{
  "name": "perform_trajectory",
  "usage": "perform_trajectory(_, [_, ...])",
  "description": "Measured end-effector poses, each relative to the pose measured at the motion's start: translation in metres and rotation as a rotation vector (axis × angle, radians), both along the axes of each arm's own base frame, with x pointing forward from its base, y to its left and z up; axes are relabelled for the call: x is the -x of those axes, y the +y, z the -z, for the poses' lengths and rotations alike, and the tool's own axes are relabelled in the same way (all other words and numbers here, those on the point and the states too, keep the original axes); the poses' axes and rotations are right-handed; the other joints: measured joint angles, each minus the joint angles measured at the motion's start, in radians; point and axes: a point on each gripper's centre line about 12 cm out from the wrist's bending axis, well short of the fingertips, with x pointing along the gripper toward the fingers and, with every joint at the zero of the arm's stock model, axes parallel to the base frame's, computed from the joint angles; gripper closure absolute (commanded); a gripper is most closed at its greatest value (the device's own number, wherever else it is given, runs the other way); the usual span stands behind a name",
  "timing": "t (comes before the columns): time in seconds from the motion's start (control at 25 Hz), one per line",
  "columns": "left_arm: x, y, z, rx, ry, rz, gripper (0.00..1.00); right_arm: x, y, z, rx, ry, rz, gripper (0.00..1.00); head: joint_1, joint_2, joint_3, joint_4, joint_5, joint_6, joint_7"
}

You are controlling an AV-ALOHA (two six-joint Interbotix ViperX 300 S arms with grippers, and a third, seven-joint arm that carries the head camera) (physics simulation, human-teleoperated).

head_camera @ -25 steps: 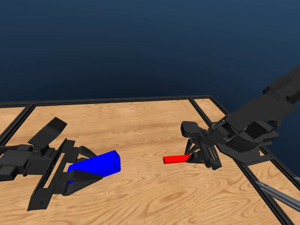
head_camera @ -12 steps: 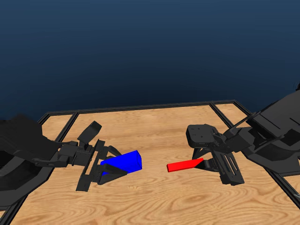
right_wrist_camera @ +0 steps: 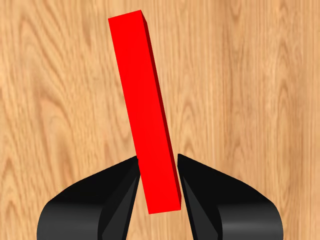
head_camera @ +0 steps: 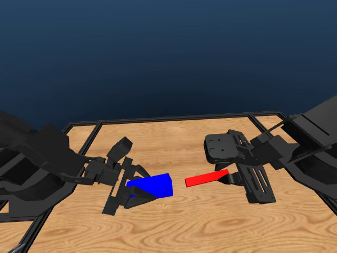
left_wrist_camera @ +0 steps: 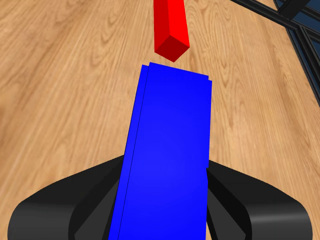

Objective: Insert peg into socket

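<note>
The left gripper clamps the blue socket above the wooden table. The right gripper clamps one end of the red peg. The peg's free end points at the socket, near it but apart.

Bright-red peg, plain. Bright-blue socket, plain. Black grippers, left and right. Light wood-grain table with black edging.
</note>
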Motion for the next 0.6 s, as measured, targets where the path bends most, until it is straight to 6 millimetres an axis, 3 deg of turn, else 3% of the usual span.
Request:
perform_trajectory(0.32, [-0.004,-0.005,0.009,0.012,0.027,0.007,1.00,-0.028,0.002,0.001,-0.006,-0.003,-0.058,1.00,0.022,0.011,0.000,0.002,0.008,-0.013,-0.003])
perform_trajectory(0.6, [-0.002,-0.007,0.012,0.005,0.034,0.022,1.00,-0.057,0.004,0.027,-0.029,0.022,-0.114,1.00,0.037,0.040,-0.006,0.004,0.010,-0.019,-0.004])
